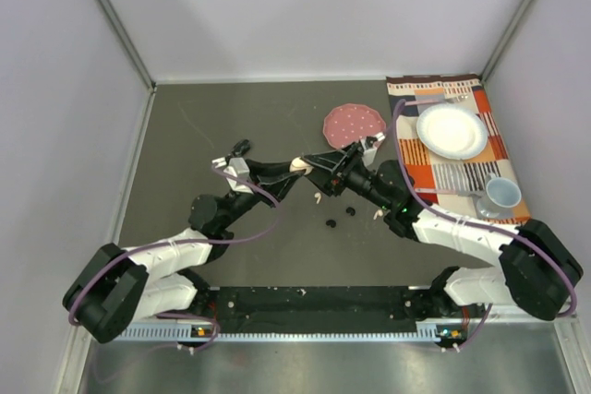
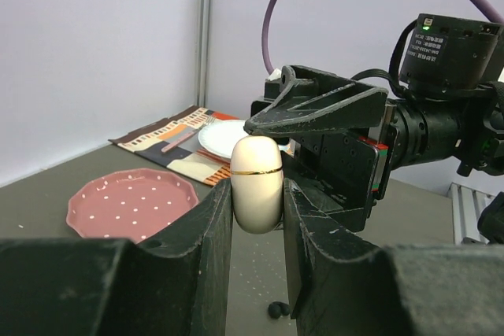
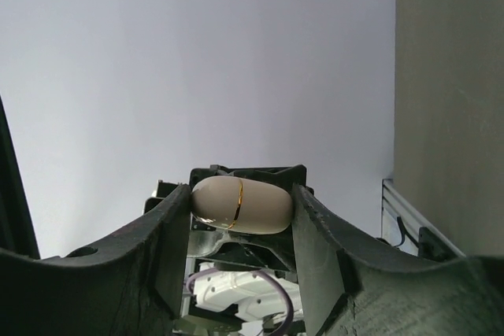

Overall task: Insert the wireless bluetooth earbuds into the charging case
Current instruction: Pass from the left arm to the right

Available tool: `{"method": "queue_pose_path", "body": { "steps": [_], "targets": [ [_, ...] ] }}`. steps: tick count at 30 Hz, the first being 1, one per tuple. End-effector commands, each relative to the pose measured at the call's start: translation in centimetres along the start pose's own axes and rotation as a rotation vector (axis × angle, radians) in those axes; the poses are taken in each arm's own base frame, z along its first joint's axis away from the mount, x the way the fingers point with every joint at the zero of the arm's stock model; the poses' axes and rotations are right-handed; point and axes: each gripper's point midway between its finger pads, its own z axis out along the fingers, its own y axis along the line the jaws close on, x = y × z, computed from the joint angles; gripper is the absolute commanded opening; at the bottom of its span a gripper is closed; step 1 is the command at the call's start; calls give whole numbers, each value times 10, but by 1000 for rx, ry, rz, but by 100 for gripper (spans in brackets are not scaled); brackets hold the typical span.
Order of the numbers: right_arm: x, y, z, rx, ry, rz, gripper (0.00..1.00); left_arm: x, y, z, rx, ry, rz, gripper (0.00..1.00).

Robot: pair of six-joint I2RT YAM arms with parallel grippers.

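I see the charging case (image 2: 257, 171) standing on end in the left wrist view. The left gripper (image 2: 257, 194) clamps its sides, and the right gripper (image 3: 242, 201), half open, presses its two ends.

Closed case (image 2: 257, 182) aloft, black earbuds (image 1: 350, 210) outside

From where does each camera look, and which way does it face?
Top external: above, behind the robot, looking down at the table; left arm and right arm show.
Left wrist: along its own fingers, clamping the charging case, toward the right end effector.
Right wrist: along its own fingers toward a wall.
Shared: the charging case.
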Motion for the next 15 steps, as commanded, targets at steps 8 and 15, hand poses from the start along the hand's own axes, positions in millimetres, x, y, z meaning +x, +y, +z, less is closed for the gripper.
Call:
{"method": "queue_pose_path", "body": {
  "steps": [8,15],
  "targets": [
    [4,37,-5,-11,-25,-260,24,-25,-13,15,71,-29,33,35],
    [4,37,-5,2,-22,-309,24,-18,-16,21,95,10,1,38]
  ]
}}
